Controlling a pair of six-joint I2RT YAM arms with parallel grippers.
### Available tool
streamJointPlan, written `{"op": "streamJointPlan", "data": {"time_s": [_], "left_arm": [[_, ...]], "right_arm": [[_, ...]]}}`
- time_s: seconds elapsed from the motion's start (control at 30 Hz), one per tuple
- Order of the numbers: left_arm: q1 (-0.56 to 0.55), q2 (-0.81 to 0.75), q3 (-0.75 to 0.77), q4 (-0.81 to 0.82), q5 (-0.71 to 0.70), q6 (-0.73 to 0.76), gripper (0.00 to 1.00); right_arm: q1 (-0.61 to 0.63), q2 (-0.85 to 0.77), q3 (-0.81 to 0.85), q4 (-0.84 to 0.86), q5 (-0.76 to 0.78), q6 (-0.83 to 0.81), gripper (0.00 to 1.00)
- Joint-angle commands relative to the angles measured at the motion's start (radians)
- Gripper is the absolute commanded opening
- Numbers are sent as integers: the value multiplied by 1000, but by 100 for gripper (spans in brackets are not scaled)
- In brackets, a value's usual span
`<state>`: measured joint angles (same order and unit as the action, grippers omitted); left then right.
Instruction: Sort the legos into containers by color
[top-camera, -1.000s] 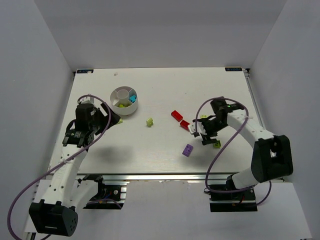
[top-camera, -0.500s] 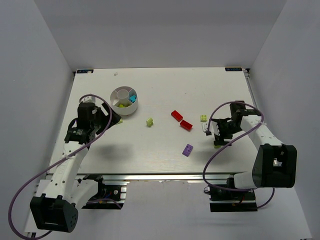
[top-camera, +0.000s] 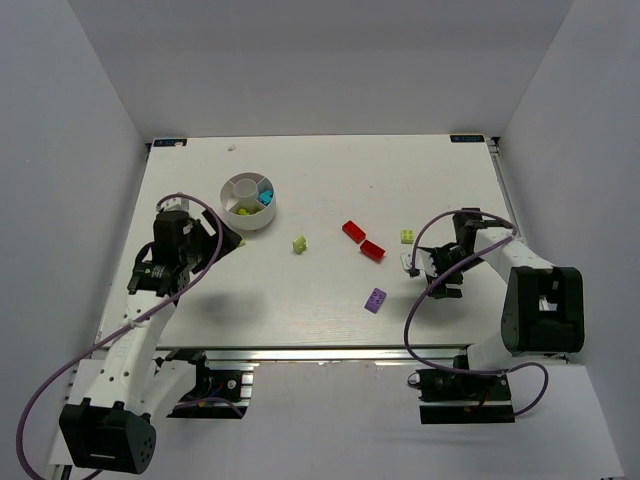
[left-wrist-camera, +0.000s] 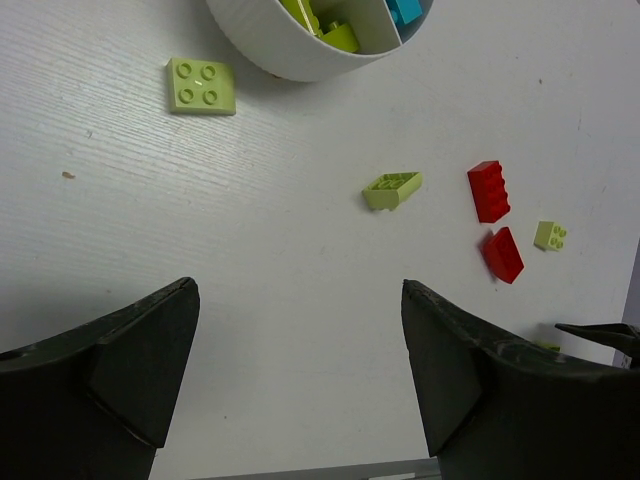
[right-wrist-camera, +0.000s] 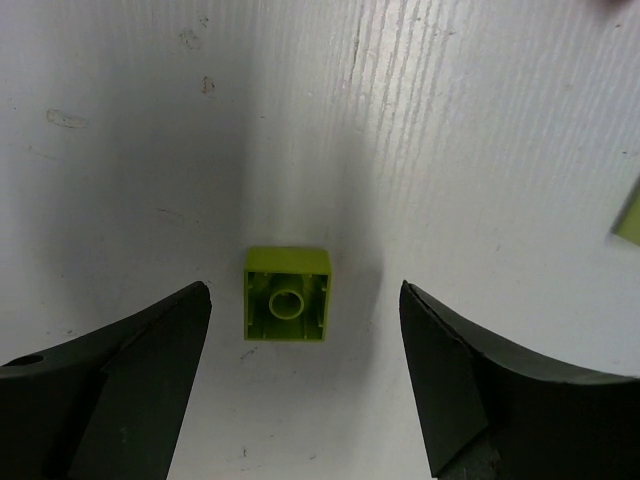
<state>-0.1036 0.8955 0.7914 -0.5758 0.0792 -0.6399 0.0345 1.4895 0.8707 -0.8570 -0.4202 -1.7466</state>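
The white round dish with its containers holds lime and cyan legos. Loose legos lie on the table: a flat lime one beside the dish, a lime one, two red ones, a small lime one and a purple one. My right gripper hangs open over an upside-down lime brick, which lies between and just ahead of its fingertips. My left gripper is open and empty, near the dish.
The table's near edge with its metal rail runs just below both arms. Purple cables loop beside each arm. White walls enclose the table on three sides.
The right gripper has swung from near the red bricks to the right and nearer, and now hangs over the lime brick. The left arm has barely shifted.
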Motion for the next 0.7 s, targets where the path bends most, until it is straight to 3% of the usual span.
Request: {"op": "streamJointPlan", "data": {"time_s": [0.0,0.17,0.27,0.3,0.43,0.67], "left_arm": [[4,-30,-12,-6,1,-14,91],[4,-26,2,-16,4,-10,91],[4,-23,3,-6,20,-12,91],[4,-23,3,2,28,-14,91],[4,-35,5,63,80,-20,90],[4,-41,83,166,85,-37,89]], "right_arm": [[-2,18,-16,21,21,-18,81],[-2,60,-19,47,29,4,74],[-2,72,-12,46,29,15,62],[-2,77,-7,39,26,16,51],[-2,75,39,-16,-5,21,31],[50,32,198,-108,-155,110,16]]}}
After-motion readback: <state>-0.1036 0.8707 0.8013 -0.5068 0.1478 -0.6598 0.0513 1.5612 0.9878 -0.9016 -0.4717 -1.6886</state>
